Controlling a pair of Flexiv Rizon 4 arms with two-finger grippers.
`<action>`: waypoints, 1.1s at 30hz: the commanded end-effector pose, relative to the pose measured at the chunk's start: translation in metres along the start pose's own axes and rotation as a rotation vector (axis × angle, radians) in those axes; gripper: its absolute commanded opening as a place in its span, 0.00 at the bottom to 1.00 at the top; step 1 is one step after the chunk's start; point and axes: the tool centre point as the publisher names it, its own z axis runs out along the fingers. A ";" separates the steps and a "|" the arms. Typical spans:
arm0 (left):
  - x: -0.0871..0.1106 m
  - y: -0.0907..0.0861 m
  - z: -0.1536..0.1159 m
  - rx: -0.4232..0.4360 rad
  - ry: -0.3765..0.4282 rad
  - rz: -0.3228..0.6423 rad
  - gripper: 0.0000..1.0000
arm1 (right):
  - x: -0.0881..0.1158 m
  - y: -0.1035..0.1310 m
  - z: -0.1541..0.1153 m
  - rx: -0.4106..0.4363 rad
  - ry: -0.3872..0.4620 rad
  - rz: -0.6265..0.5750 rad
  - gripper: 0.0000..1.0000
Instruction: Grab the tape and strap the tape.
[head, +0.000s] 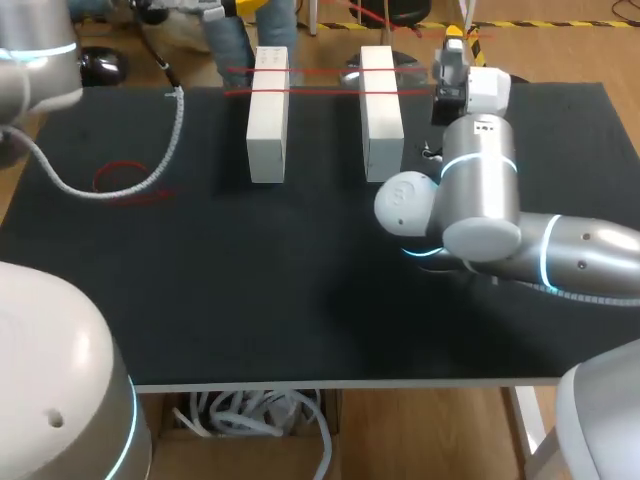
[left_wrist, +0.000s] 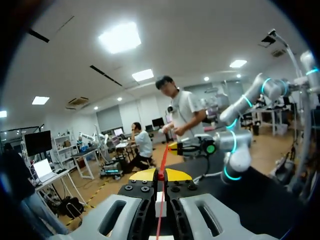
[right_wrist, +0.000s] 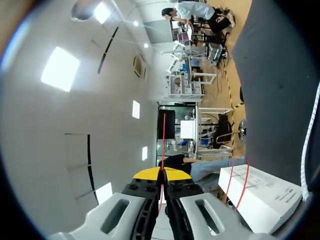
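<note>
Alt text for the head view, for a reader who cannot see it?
Two white blocks stand side by side on a black table, with red tape stretched across their far ends. The right arm's hand sits beside the right block's far end, at the tape's end; a loose red loop lies at the table's left.

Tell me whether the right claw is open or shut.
Shut on the tape: the right claw has yellow tips together, tape pinched between.

2 wht blocks (head: 267, 115), 3 tape strands (head: 320, 91), 1 red loop (head: 120, 165).
</note>
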 end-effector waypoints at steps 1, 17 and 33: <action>0.002 -0.006 -0.010 -0.370 -0.033 -0.050 0.00 | 0.005 0.005 -0.005 0.012 -0.020 -0.021 0.00; 0.000 -0.024 -0.011 -0.329 -0.126 -0.104 0.00 | 0.008 0.005 -0.007 0.029 0.008 -0.076 0.00; 0.007 -0.019 -0.005 -0.581 0.008 -0.011 0.00 | 0.005 -0.006 -0.008 0.073 0.029 -0.100 0.00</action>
